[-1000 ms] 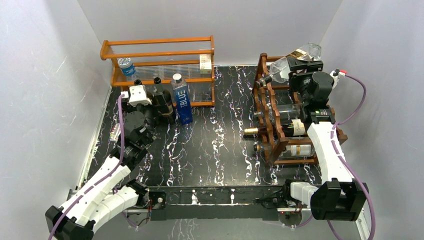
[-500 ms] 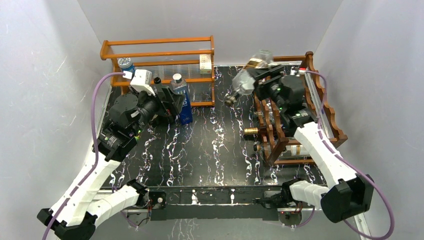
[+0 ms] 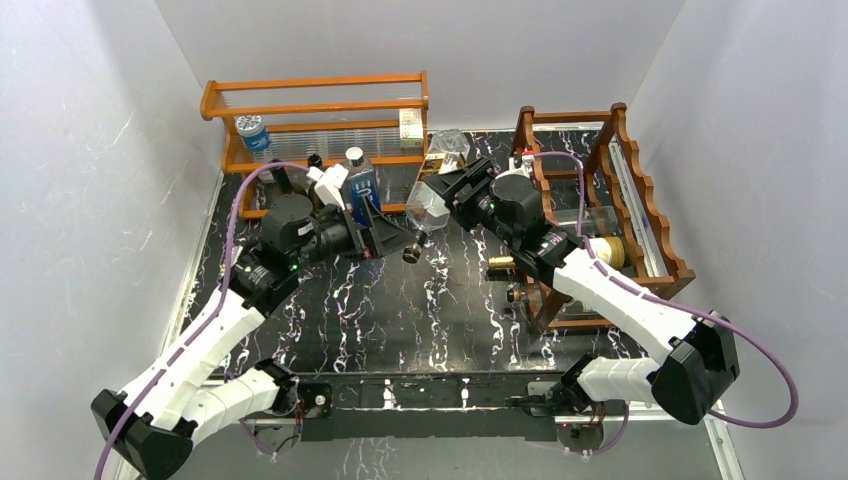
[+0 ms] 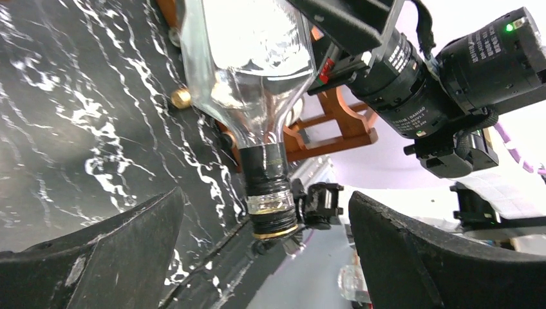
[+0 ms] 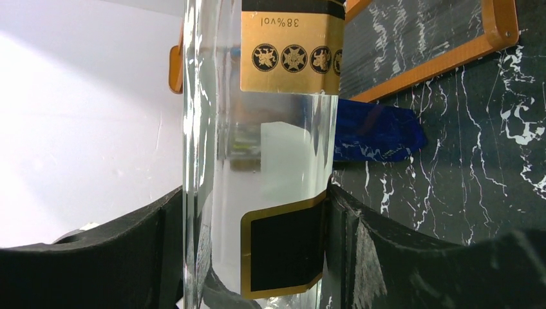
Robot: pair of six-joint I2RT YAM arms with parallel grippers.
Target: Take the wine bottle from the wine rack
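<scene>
The wine bottle (image 3: 430, 197), clear glass with a gold label, hangs off the wine rack (image 3: 655, 228), tilted neck-down over the middle of the table (image 3: 380, 310). The right gripper (image 5: 257, 251) is clamped on its body. The left gripper (image 3: 395, 238) is spread wide, one finger on either side of the neck, touching nothing. The lift-off looks done. Next seems to be a handover, which needs the left jaws to close squarely on the neck.

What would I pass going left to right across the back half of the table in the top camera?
Blue-capped bottle on the orange shelf → tall blue bottle → clear wine bottle, held in the air → dark wine rack.
</scene>
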